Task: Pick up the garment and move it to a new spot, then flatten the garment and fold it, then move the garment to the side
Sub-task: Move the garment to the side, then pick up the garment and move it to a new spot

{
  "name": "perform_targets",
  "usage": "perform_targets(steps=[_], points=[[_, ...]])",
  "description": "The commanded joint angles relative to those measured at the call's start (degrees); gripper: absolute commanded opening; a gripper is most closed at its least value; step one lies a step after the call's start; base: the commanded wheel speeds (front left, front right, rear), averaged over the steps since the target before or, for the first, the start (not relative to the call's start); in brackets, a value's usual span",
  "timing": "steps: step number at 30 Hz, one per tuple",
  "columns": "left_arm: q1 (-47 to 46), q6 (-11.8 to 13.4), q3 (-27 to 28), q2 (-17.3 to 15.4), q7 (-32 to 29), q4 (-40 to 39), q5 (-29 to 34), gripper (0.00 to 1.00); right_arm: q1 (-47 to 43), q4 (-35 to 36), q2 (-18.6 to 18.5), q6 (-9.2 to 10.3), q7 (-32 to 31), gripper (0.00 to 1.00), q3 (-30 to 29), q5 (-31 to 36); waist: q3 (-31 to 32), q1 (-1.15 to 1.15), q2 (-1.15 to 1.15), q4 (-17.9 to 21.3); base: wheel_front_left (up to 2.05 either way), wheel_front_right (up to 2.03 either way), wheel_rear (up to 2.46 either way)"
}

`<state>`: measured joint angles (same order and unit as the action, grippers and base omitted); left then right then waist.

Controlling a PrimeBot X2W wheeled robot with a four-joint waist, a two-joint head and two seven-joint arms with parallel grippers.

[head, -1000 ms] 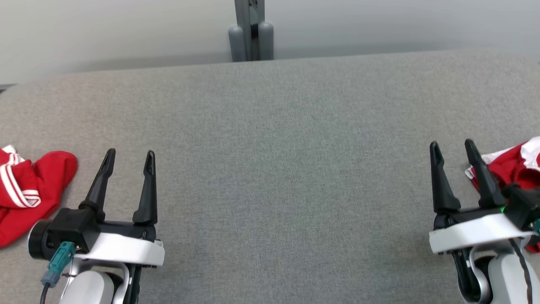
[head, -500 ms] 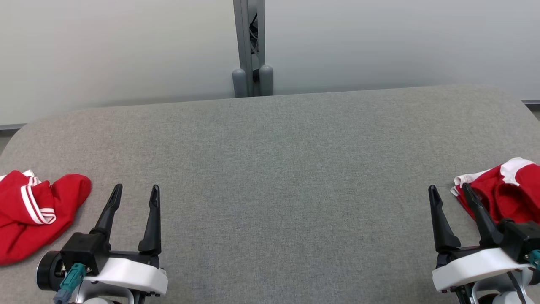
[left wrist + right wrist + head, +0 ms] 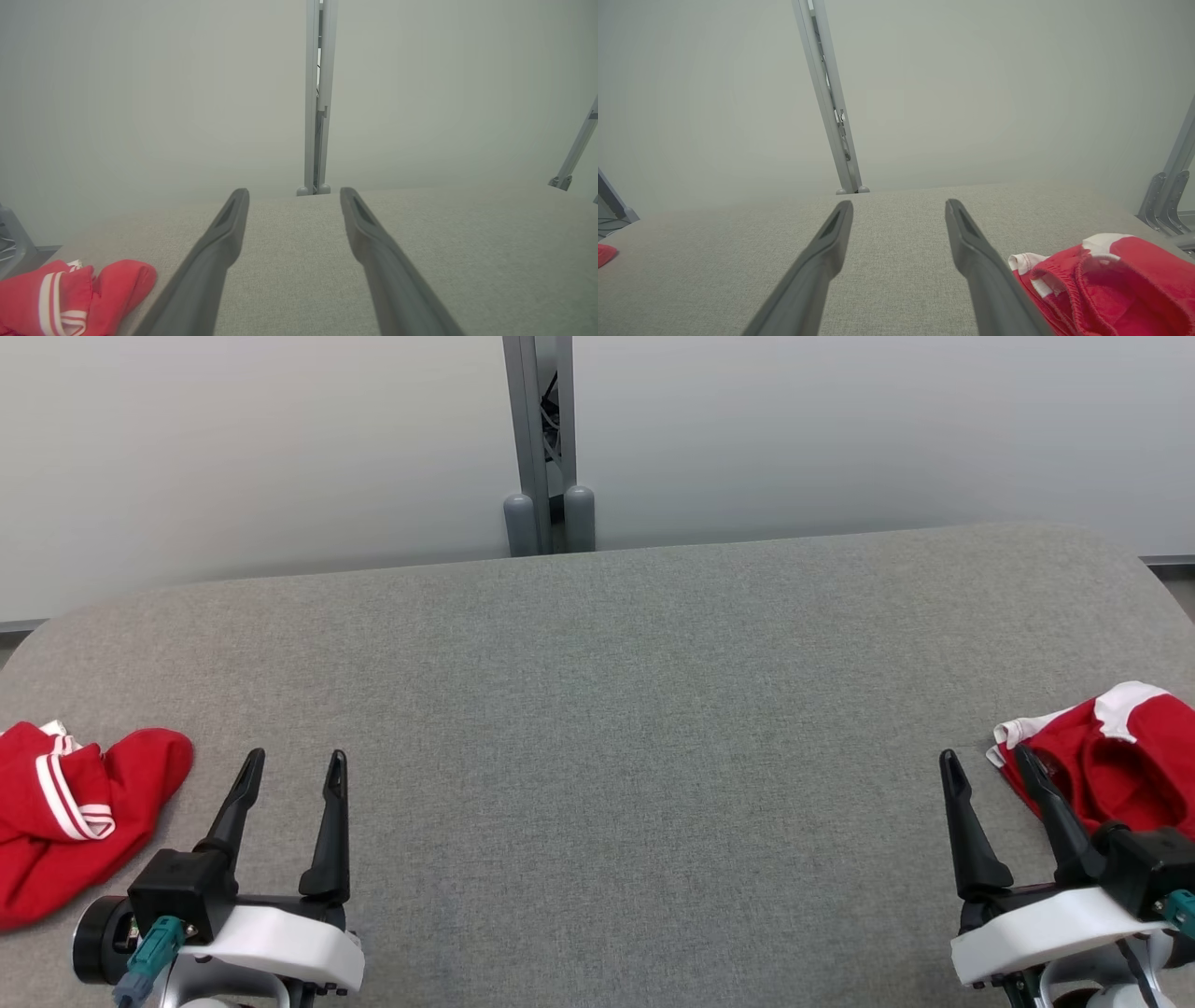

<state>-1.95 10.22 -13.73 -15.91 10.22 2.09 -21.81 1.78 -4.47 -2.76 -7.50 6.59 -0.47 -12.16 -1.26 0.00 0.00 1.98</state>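
Note:
A crumpled red garment with white stripes [image 3: 65,812] lies at the table's left edge, left of my left gripper [image 3: 295,758]; the left wrist view has it at the lower left [image 3: 70,294]. A second crumpled red garment with white trim [image 3: 1111,765] lies at the right edge, just right of my right gripper [image 3: 984,756], whose outer finger overlaps its near edge. In the right wrist view this garment [image 3: 1101,280] sits beside the right finger. Both grippers [image 3: 294,192] [image 3: 899,204] hover open over the cloth with nothing between the fingers.
The grey fabric-covered table [image 3: 616,709] has rounded far corners. A grey metal post [image 3: 541,439] stands behind its far edge against a pale wall. Metal frame legs [image 3: 1164,200] stand off the right end.
The head camera has tilted up, so the wall and the table's far edge show more. Both grippers stay open and both garments lie where they were.

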Motion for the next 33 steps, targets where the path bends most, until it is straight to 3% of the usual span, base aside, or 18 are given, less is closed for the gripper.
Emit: perform_targets(steps=[1, 11, 20, 26, 33], points=[[0.2, 0.5, 0.1, -0.4, -0.1, 0.0, -0.4, 1.00, -0.3, 0.3, -0.3, 0.02, 0.3, 1.00, 0.0, -0.2, -0.1, 0.00, 0.00, 0.0, 0.00, 0.00, 0.00], [-1.2, 0.7, -0.4, -0.3, -1.1, 0.3, -0.7, 1.00, -0.4, 1.0, -0.3, 0.02, 0.4, 1.00, -0.8, 0.7, -0.9, 0.00, 0.00, -3.2, 0.00, 0.00, 0.00], [-1.9, 1.6, 0.3, 0.5, -0.1, 0.8, -1.5, 1.00, 0.1, 2.6, -0.3, 0.02, -0.5, 1.00, -1.5, 1.0, -1.2, 0.00, 0.00, -14.1, 0.00, 0.00, 0.00], [-2.5, 0.9, 0.1, 0.7, 0.4, 1.1, -2.2, 1.00, 0.0, 3.2, -0.3, 0.02, -1.0, 1.00, -2.3, 1.1, -1.1, 0.00, 0.00, -21.9, 0.00, 0.00, 0.00], [-1.9, 1.2, 0.3, 0.6, 0.7, 1.7, -2.7, 1.00, 0.3, 2.8, -0.3, 0.02, -1.3, 1.00, -2.1, 1.1, -0.5, 0.00, 0.00, -27.2, 0.00, 0.00, 0.00]])
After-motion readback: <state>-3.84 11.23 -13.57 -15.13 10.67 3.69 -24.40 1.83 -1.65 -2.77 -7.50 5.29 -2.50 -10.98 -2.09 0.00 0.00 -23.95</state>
